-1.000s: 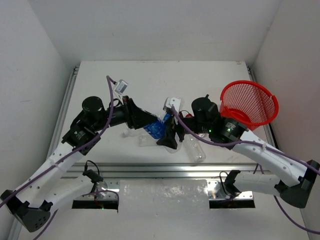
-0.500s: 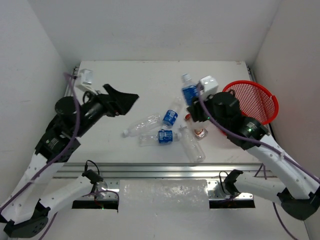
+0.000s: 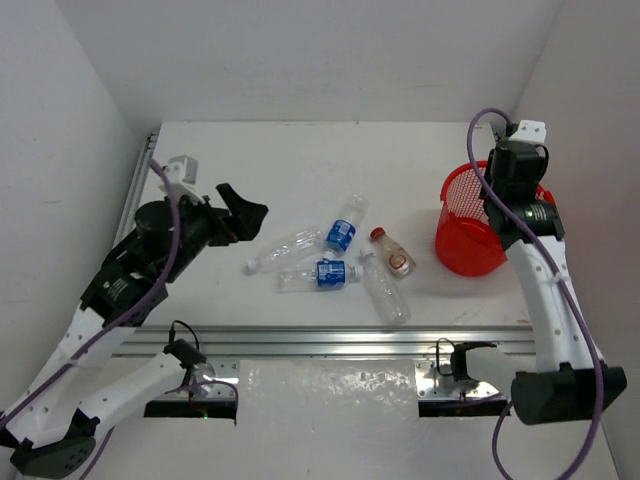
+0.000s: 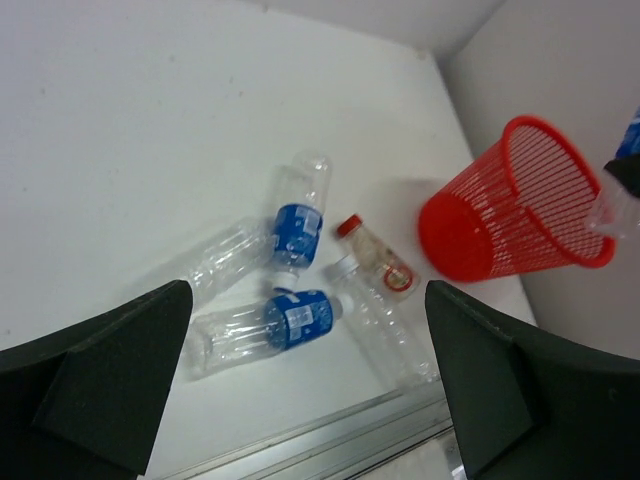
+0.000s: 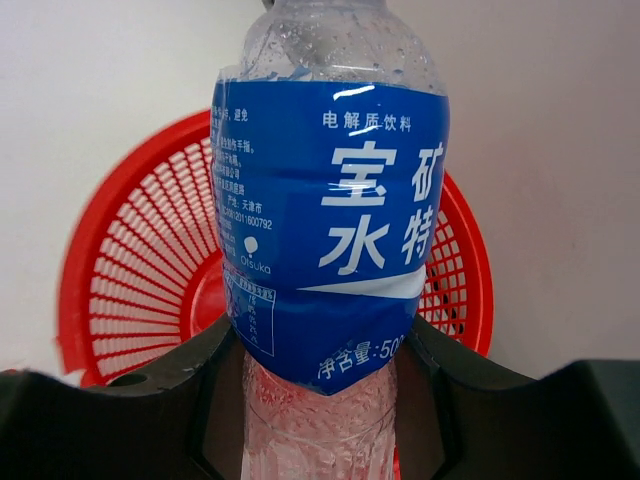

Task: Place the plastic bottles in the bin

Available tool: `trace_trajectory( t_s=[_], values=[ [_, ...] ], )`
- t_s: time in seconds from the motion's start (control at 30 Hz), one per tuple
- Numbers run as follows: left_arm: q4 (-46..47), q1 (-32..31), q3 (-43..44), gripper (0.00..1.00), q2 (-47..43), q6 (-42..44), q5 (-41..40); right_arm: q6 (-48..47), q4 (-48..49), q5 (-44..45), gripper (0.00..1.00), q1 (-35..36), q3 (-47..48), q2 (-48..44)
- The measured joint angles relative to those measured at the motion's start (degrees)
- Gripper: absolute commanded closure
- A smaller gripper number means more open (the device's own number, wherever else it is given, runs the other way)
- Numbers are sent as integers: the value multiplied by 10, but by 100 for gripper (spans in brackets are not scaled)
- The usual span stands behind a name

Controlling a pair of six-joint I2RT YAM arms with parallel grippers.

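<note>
My right gripper (image 5: pixel 325 372) is shut on a blue-labelled plastic bottle (image 5: pixel 330 230), held upright above the mouth of the red mesh bin (image 5: pixel 120 290). In the top view the bin (image 3: pixel 468 240) stands at the right edge of the table, upright, under my right wrist. Several plastic bottles lie mid-table: two blue-labelled (image 3: pixel 341 233) (image 3: pixel 322 273), two clear (image 3: pixel 283 248) (image 3: pixel 386 292) and a squat red-capped one (image 3: pixel 392 254). My left gripper (image 3: pixel 240 213) (image 4: pixel 308 300) hovers open and empty to their left.
White walls close in on the left, back and right. A metal rail (image 3: pixel 330 340) runs along the table's near edge. The bin sits close to the right wall.
My left gripper opened and drew back to the left. My right arm lifted a blue-labelled bottle from the pile and carried it over the bin, which now sits upright.
</note>
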Motion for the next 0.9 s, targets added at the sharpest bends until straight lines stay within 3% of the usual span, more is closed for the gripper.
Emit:
trace_trajectory(
  t_s=[0.07,0.13,0.17,0.2,0.37,0.67,0.9],
  values=[
    [-3,0,-8,0,14,7,5,4,1,-2,81,-23,0,35],
    [-5,0,-19,0,24,11,8,9,1,-8,67,-39,1,58],
    [-8,0,-24,0,26,14,10,12,1,-12,17,-44,4,69],
    [-10,0,-27,0,26,16,11,19,0,-15,1,-48,9,79],
    [-7,0,-48,1,22,11,7,33,-11,-32,1,-53,49,90],
    [-21,0,-100,0,93,-74,-50,56,-32,-83,1,-52,68,-5],
    [-48,0,-124,0,137,-200,-109,95,-35,-212,1,-43,33,-76]
  ],
)
